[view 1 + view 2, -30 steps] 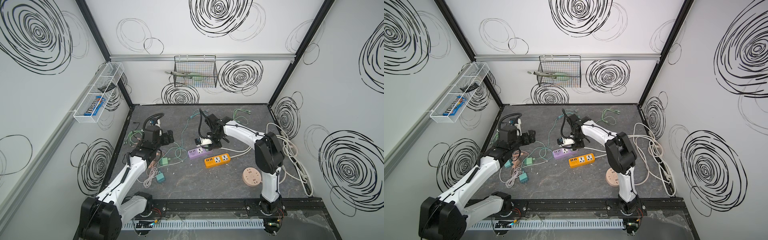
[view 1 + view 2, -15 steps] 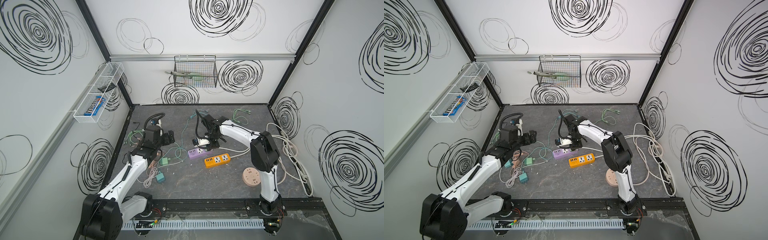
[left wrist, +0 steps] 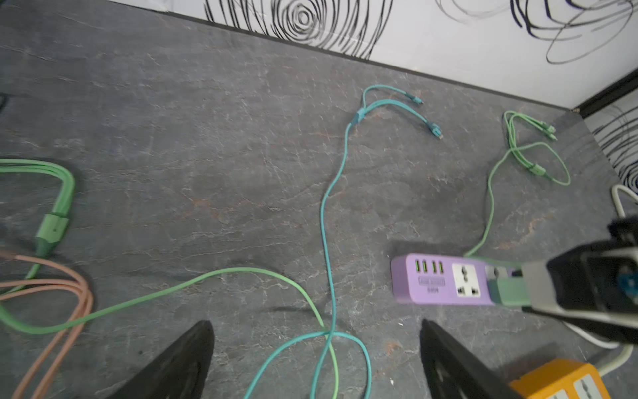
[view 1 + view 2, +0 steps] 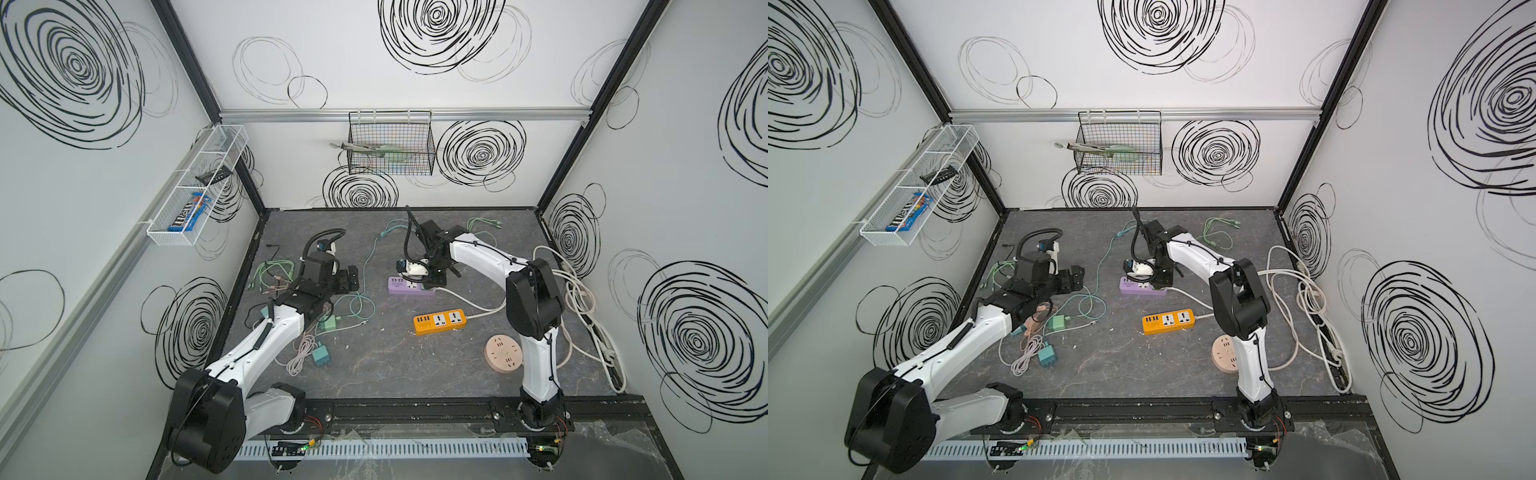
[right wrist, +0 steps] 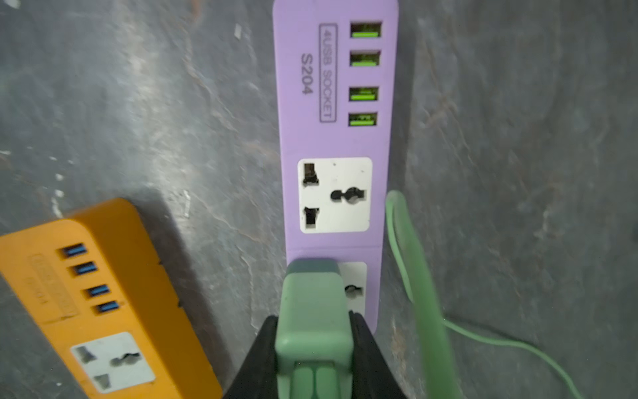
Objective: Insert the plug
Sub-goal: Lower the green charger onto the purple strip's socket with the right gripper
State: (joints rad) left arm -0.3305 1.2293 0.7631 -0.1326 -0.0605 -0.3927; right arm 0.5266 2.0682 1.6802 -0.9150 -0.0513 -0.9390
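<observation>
White walls [image 4: 332, 50] scrawled with black spirals box in your grey stone-look worktop [image 4: 374, 374]. Near its middle lies the purple power strip [image 4: 409, 285], with USB ports at its left end and two white sockets toward the right.

Your right arm [image 4: 486, 257] reaches in from the right, its wrist over the strip's right end. Its jaws are partly closed and clamped on the green plug [image 5: 314, 311]; the right wrist view shows them tight against both of its flanks. The plug sits at the right-hand socket and covers most of it, with that socket's round hole showing beside it. Whether the pins are in, you cannot tell from these views. The left-hand socket is bare. The plug's green cable [image 5: 411, 262] curls away on the far side of the strip.

The orange power strip [image 4: 439, 321] lies nearer and a little right, apart from the purple one. A round peach socket block [image 4: 503, 354] lies nearer still, beside the right arm.

Your left arm [image 4: 270, 336] is on the left, its jaws spread fully and holding nothing. They hang above a loop of teal cable [image 3: 328, 241], left of the purple strip and apart from it.
</observation>
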